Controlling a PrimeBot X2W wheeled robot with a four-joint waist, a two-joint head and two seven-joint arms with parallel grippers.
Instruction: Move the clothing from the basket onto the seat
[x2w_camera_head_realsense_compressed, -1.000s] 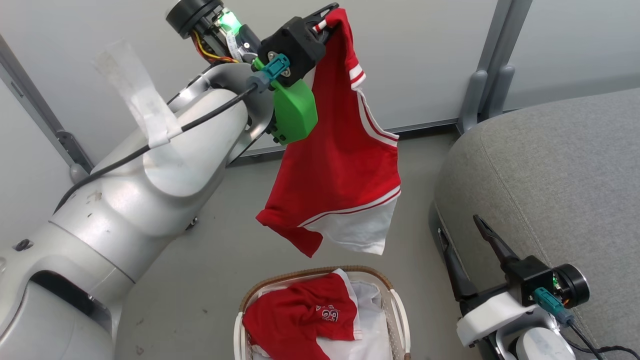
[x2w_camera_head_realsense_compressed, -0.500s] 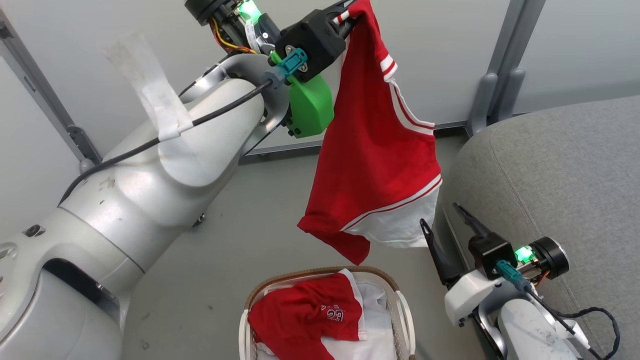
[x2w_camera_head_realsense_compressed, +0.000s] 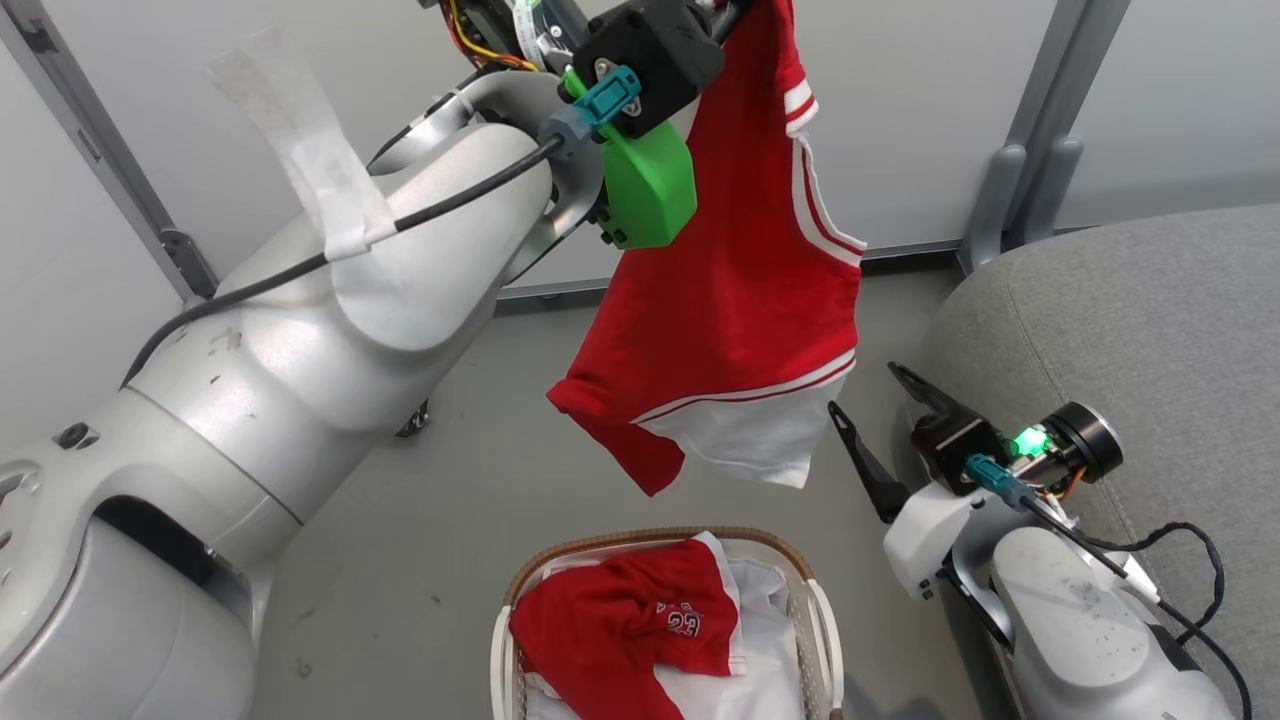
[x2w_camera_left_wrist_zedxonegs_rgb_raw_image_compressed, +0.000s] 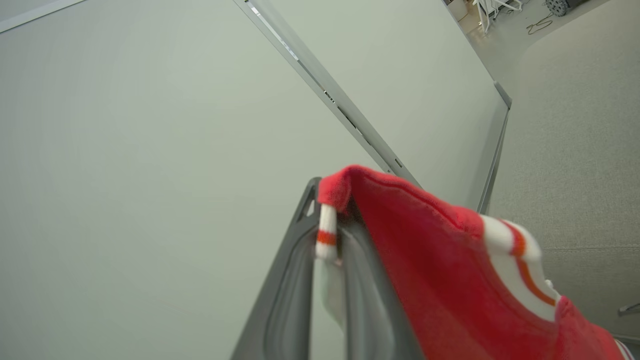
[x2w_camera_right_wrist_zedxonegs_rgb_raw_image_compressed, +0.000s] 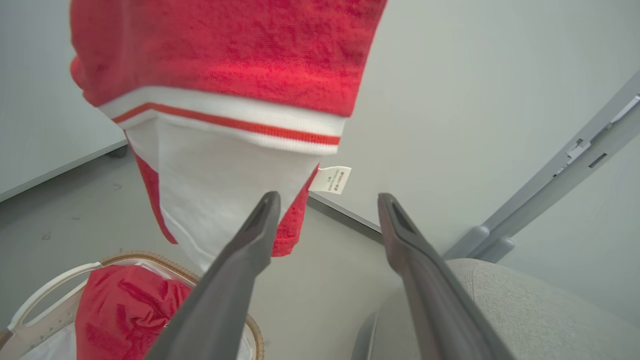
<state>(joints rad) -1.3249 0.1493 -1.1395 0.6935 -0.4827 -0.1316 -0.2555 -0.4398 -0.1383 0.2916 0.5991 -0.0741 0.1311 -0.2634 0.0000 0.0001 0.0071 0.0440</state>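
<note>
One piece of the clothing, a red garment (x2w_camera_head_realsense_compressed: 720, 310) with white stripes and a white hem panel, hangs in the air from my left gripper (x2w_camera_head_realsense_compressed: 735, 10), which is shut on its top edge. In the left wrist view the fabric (x2w_camera_left_wrist_zedxonegs_rgb_raw_image_compressed: 425, 250) drapes over the closed left gripper (x2w_camera_left_wrist_zedxonegs_rgb_raw_image_compressed: 327, 210). My right gripper (x2w_camera_head_realsense_compressed: 865, 390) stands open just right of the hem, holding nothing. In the right wrist view the right gripper (x2w_camera_right_wrist_zedxonegs_rgb_raw_image_compressed: 328, 196) points at the white panel (x2w_camera_right_wrist_zedxonegs_rgb_raw_image_compressed: 225, 50). A second red garment (x2w_camera_head_realsense_compressed: 620, 630) lies in the basket (x2w_camera_head_realsense_compressed: 640, 540) below. The grey seat (x2w_camera_head_realsense_compressed: 1130, 330) is at the right.
Pale wall panels with a grey metal post (x2w_camera_head_realsense_compressed: 1040, 130) stand behind. My large silver left arm (x2w_camera_head_realsense_compressed: 300, 350) crosses the left half of the head view. Grey floor (x2w_camera_head_realsense_compressed: 450, 480) lies between basket and wall. A white liner (x2w_camera_head_realsense_compressed: 770, 660) shows inside the basket.
The left gripper has risen and moved right with the hanging garment. The open right gripper has moved left, closer to the garment's hem. The head view has shifted slightly.
</note>
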